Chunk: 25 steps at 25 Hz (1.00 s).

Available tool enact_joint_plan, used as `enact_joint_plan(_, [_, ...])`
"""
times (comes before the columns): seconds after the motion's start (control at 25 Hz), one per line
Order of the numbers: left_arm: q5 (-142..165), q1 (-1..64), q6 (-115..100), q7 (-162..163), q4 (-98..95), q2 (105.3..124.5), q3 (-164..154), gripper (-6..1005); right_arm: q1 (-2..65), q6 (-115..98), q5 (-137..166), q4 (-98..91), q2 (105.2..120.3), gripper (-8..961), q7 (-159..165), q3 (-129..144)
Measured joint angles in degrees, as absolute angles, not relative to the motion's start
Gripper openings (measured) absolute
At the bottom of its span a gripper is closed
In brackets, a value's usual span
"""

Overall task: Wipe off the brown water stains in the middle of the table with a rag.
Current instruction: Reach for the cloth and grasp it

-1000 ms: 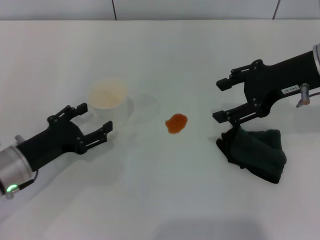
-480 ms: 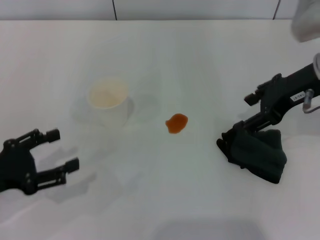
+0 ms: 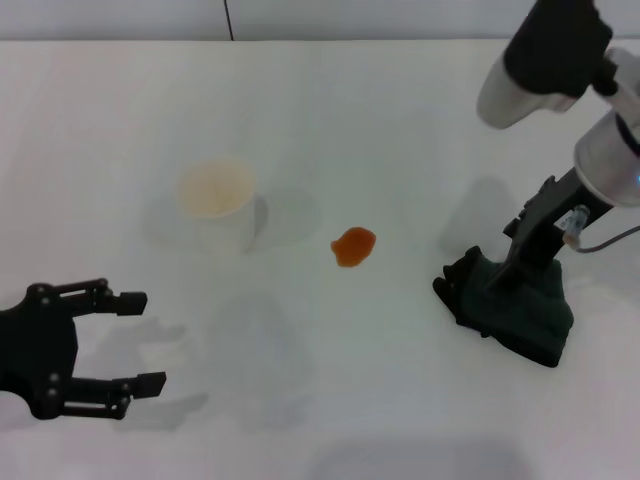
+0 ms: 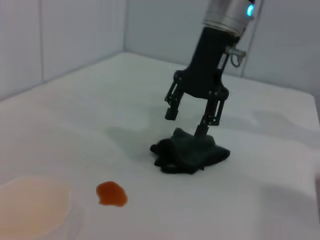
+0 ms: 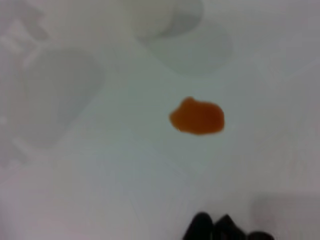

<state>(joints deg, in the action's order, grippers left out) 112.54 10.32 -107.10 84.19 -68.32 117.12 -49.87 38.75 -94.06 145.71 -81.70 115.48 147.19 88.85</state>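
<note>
- My left gripper is raised at the near left of the white tabletop, fingers spread wide and holding nothing. I judge it idle.
- A white paper cup stands upright left of centre, apart from everything else.
- The brown water stains are one small orange-brown blot at mid-tabletop, unwiped, well apart from the cloth.
- The rag lies bunched, dark green, on the right.
- My right gripper points straight down over the rag, fingers spread; both tips are still above the cloth.
- To do this well, I would come down lower, gather a thick fold, then close before dragging toward the blot.
</note>
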Motion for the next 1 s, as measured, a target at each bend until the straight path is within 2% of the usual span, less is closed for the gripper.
enact_joint_plan(0.56, [117.2,14.9,-107.0,87.8,-73.0,118.16,-52.6,879,38.6,-89.4,146.8,-74.3,115.90,768,148.0,91.0])
enact_joint_plan(0.68, [117.8,15.3,-107.0,87.8,-72.9,118.37,-52.7,879,38.4,-88.5,146.8,-74.2,115.96,523,148.0,91.6])
enact_joint_plan(0.92, [118.4,16.0,-106.4,87.9,-72.4,118.77,-53.2,879,38.3,-86.6,146.7,-72.8,115.95,317,148.0,92.7])
enact_joint_plan(1.0, [118.4,16.2,-106.4,87.9,-72.2,118.78,-53.3,879,38.4,-86.2,146.6,-72.5,115.94,279,148.0,93.3])
